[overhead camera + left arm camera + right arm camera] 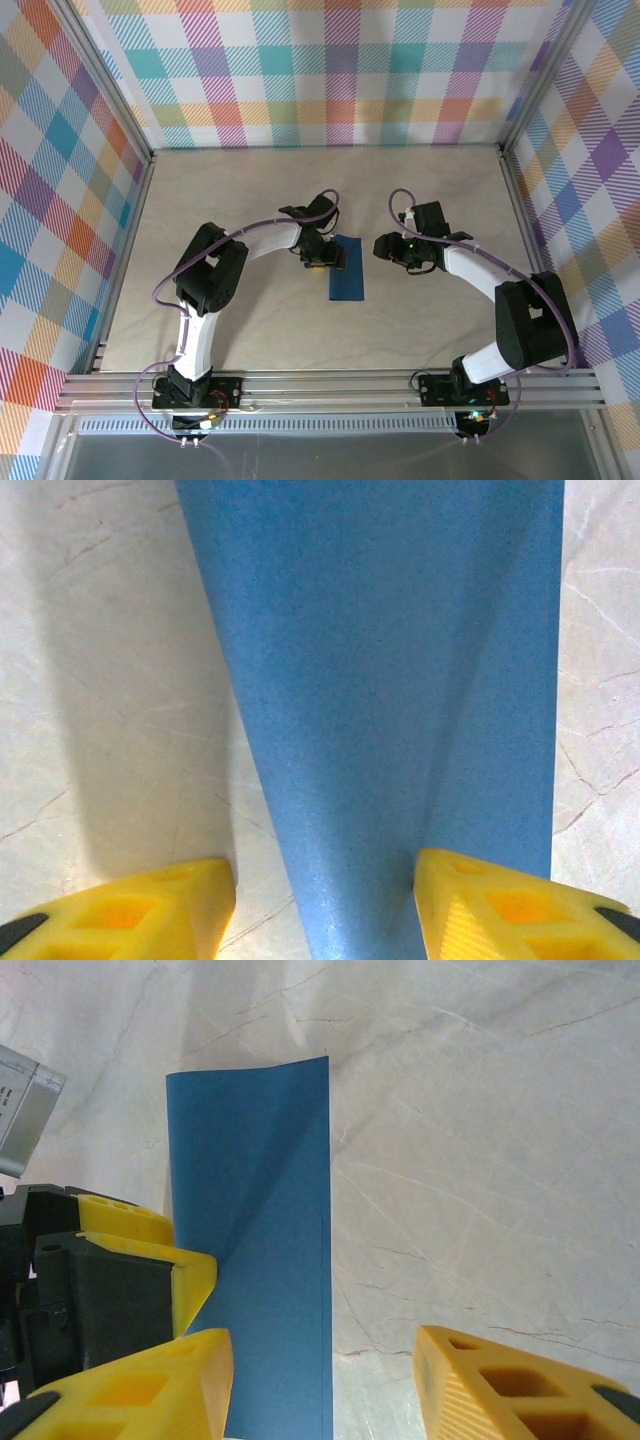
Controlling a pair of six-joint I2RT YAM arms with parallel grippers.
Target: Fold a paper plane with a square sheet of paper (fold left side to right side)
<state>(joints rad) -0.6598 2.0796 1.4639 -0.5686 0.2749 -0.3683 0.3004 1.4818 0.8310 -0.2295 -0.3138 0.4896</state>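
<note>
The square sheet of paper (347,270) lies mid-table, folded into a narrow dark-blue rectangle. Its upper layer bulges slightly, with a slanting shadow line in the left wrist view (380,680) and the right wrist view (260,1210). My left gripper (318,260) is low at the sheet's far left edge. Its yellow jaws (325,920) stand open with the lifted layer running between them, not pinched. My right gripper (388,250) hovers just right of the sheet, open (325,1390), and nothing lies between its fingers. The left gripper's fingers (150,1260) rest at the paper's left side.
The beige marbled tabletop (250,200) is bounded by aluminium rails at the left (125,250), right (520,220) and front (330,385), with plaid walls behind. Both arms arch inward from their bases at the near edge.
</note>
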